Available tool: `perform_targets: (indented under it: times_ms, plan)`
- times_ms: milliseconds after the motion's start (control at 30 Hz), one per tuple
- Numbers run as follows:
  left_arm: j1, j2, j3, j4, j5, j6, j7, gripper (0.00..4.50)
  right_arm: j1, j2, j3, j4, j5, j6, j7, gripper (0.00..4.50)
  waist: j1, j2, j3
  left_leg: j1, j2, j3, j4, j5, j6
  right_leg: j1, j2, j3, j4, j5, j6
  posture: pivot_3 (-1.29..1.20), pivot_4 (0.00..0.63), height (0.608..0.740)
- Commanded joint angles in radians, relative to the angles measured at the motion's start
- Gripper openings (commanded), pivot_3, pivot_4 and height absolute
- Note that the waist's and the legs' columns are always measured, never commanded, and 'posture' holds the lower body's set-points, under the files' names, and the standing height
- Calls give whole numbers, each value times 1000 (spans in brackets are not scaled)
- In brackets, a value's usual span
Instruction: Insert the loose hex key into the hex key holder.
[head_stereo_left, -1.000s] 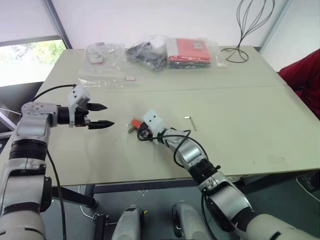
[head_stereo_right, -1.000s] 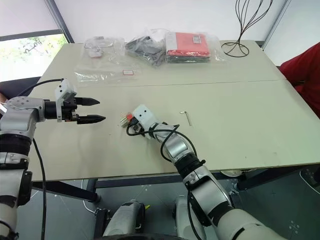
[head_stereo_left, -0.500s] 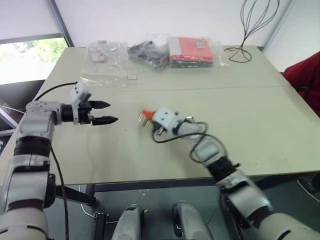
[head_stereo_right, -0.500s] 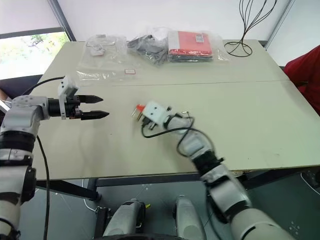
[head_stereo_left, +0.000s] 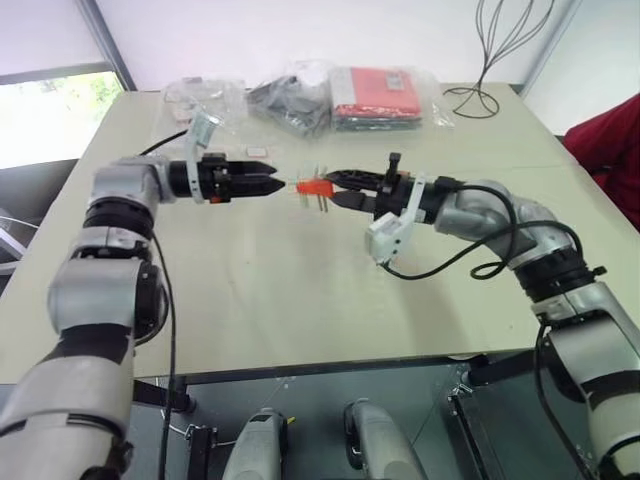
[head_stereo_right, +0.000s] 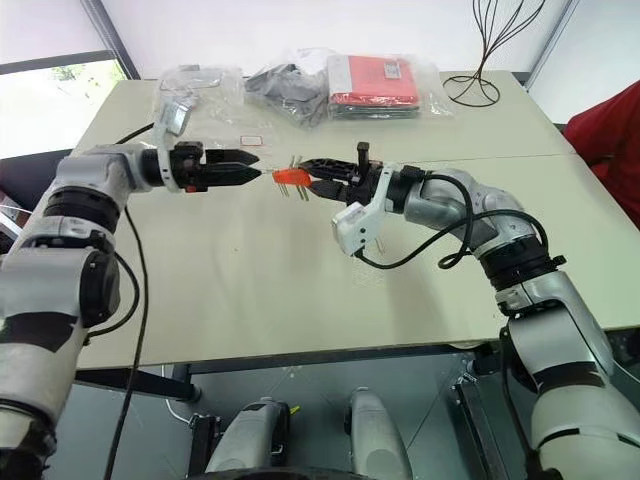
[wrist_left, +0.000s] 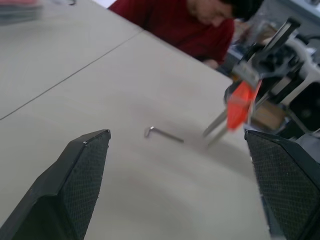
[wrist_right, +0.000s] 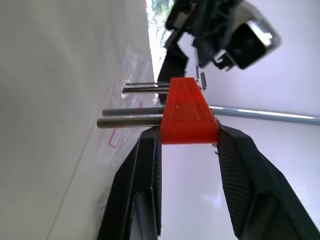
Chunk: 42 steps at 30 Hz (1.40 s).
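Observation:
My right gripper (head_stereo_left: 335, 190) is shut on the hex key holder (head_stereo_left: 312, 186), a small red-orange block held in the air above the table's middle. Its short silver keys hang down. In the right wrist view both fingers (wrist_right: 150, 150) clamp the block (wrist_right: 190, 112). My left gripper (head_stereo_left: 272, 185) points level at the holder from the left, open, its tips a little short of the block. The loose hex key (wrist_left: 162, 134) lies bare on the table (head_stereo_left: 300, 290), seen between the left fingers (wrist_left: 85, 165), with the holder (wrist_left: 239, 102) to the right of it.
At the table's far edge lie clear plastic bags (head_stereo_left: 205, 100), a bag of dark items (head_stereo_left: 290, 105) and a flat red packet (head_stereo_left: 378, 98). A black wire stand (head_stereo_left: 500, 50) rises at the far right. A person in red (head_stereo_left: 610, 150) sits by the right side.
My right gripper has lifted the holder off the table and rolled over, so it now hangs in the air. My left gripper has moved right and up towards it.

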Motion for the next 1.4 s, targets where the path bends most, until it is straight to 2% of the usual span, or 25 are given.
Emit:
perform_targets:
  times_ms: [33,167,333,433,1067,1167,1333,1400]
  plan:
    - [-53,-30,16,-10,-10,-3,-30,4500,-33,-11,-32,18,-26,-32,-58,1003,1,0,0,0,0,0,0,0,0,0,0,0,0,0,0,0,150,740]
    - [-54,-63,3,-30,-7,-40,-30,4500,-24,-8,-43,27,-8,-10,-52,1003,-3,0,0,0,0,0,1,0,0,0,0,1,0,0,0,0,150,740]
    - [-30,-102,11,-48,17,-180,4,4500,-18,36,-66,45,133,72,39,1003,-2,0,0,1,1,0,1,0,0,0,1,1,1,0,0,0,150,740]
    - [-18,-113,9,-57,28,-235,19,4500,-16,44,-74,33,166,97,67,1003,1,0,0,1,1,0,2,0,0,1,0,1,1,0,0,0,150,740]
    - [-39,-146,31,-38,13,-240,53,4500,8,59,-88,-33,200,121,107,1003,2,0,0,0,0,0,2,0,0,1,0,1,2,0,0,0,150,740]
    - [-38,-149,30,-39,15,-244,52,3671,12,60,-90,-42,207,125,113,1003,2,0,0,0,0,0,2,0,0,1,0,1,2,0,0,0,150,740]
    - [-42,-152,35,-41,11,-238,49,1222,17,58,-90,-52,204,124,116,1003,1,0,0,1,0,0,2,0,0,1,0,1,2,0,0,0,150,740]
    - [-42,-152,33,-42,16,-242,46,102,21,58,-91,-56,203,124,119,1003,2,0,0,1,0,0,3,0,0,1,1,1,2,0,0,0,150,740]
